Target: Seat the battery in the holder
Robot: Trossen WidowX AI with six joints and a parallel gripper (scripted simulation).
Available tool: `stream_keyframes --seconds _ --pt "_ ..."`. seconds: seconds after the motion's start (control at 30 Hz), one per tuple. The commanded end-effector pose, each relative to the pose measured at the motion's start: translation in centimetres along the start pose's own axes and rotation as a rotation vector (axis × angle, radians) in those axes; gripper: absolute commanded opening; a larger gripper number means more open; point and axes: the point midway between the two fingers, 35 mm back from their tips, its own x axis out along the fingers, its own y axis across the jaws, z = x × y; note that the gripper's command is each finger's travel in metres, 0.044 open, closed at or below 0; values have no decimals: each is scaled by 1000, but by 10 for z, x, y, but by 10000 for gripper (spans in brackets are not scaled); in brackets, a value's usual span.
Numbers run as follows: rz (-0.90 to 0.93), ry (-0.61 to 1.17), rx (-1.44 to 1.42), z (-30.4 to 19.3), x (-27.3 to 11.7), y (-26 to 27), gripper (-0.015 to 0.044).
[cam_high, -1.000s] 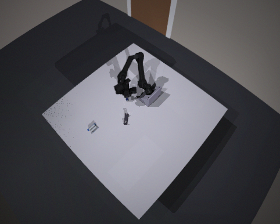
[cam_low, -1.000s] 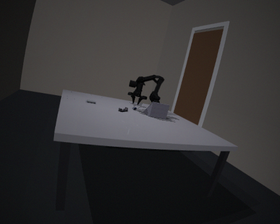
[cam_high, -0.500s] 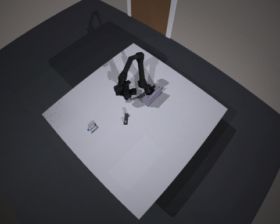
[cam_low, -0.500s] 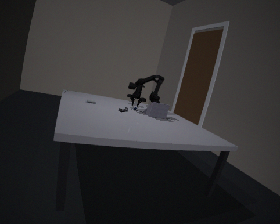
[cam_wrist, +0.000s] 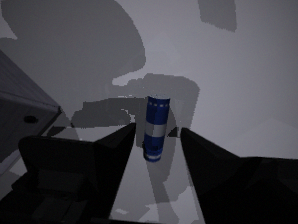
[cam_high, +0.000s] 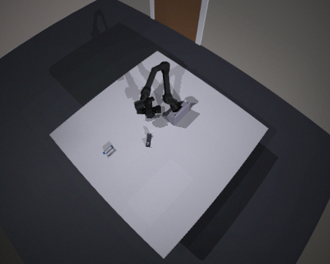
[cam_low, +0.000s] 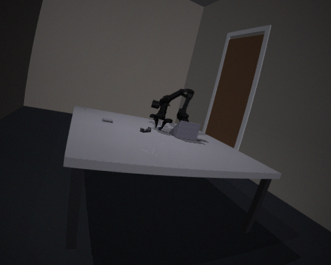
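The jaws [cam_high: 155, 117] [cam_low: 159, 129] stand apart above the battery [cam_wrist: 156, 130] (blue, white-banded), near the counter's [cam_high: 181, 215] [cam_low: 126, 151] [cam_wrist: 250, 60] door-side corner.

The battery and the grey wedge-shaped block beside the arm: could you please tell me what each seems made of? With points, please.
The battery [cam_wrist: 158, 120] looks metal-cased in glossy printed film, judging by its blue and whitish bands. The grey block [cam_low: 189, 130] [cam_wrist: 25, 107] seems matte, perhaps plastic or painted wood: flat, dull faces.

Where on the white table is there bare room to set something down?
Between the black holder and the table's near corner in the top view. It's crowded around the hand, battery and grey wedge-shaped block.
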Motion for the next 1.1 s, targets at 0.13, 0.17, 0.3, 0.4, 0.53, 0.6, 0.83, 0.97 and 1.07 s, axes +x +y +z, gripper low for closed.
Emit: stream_keyframes --seconds 0.13,0.17,0.3,0.4,0.53,0.6,0.83,0.97,1.07 --pt "4 1 -9 0 7 3 144" --pt "4 1 -9 0 7 3 118" --pt "4 1 -9 0 7 3 92" --pt "4 1 -9 0 7 3 72" --pt "4 1 -9 0 7 3 62" --pt "5 0 -8 0 7 3 62" --pt "11 -4 -1 2 -13 3 62" --pt "10 -4 -6 2 -32 3 62" --pt "7 -2 -9 0 -42 3 62"
